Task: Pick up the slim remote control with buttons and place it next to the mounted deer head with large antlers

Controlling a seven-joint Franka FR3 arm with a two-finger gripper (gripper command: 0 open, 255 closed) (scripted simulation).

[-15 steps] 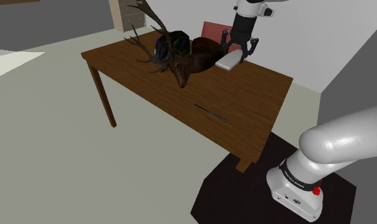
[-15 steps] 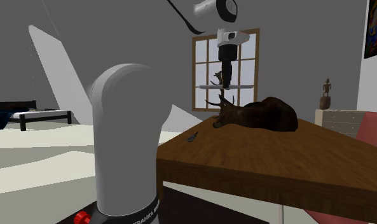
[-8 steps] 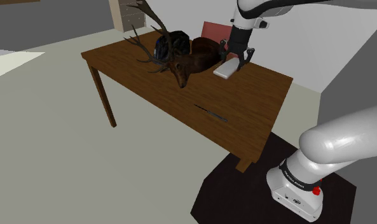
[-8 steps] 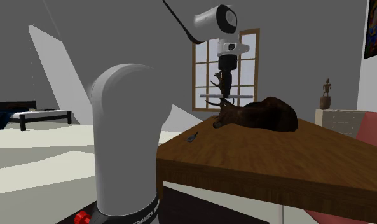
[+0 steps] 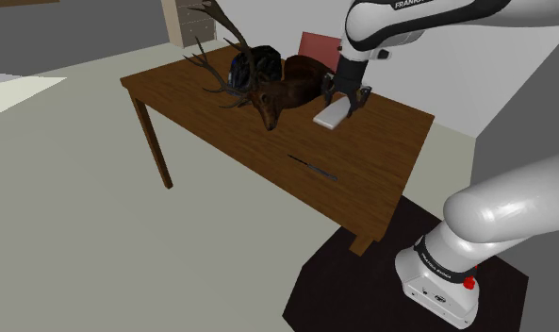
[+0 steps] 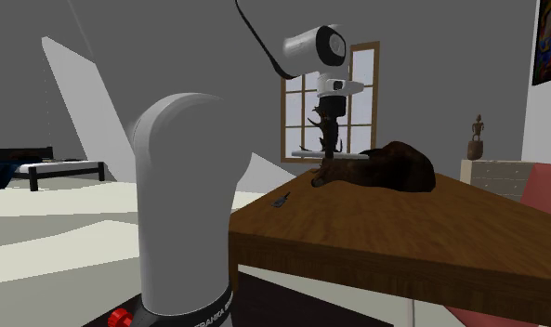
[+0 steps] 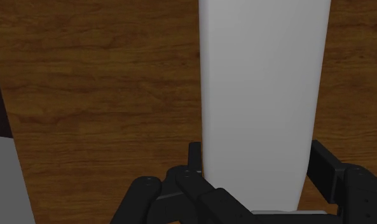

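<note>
The hand (image 5: 342, 97) is clamped on the slim remote (image 5: 330, 115) (drawn as a plain pale-grey slab), holding it low over the wooden table (image 5: 371, 141), just beside the brown deer head (image 5: 268, 99) with the big antlers. Can't tell if it's touching the wood.

table (image 5: 221, 104): you see brown wood, clear grain, smooth with a faint sheen.
remote (image 7: 263, 95): plain pale grey to your eye, smooth, matt; material cannot be told.
gripper (image 7: 258, 156): black, matt, smooth.
arm (image 5: 513, 203): white shell, smooth, glossy where light falls.
deer head (image 5: 268, 99): dark brown, dull finish.
</note>
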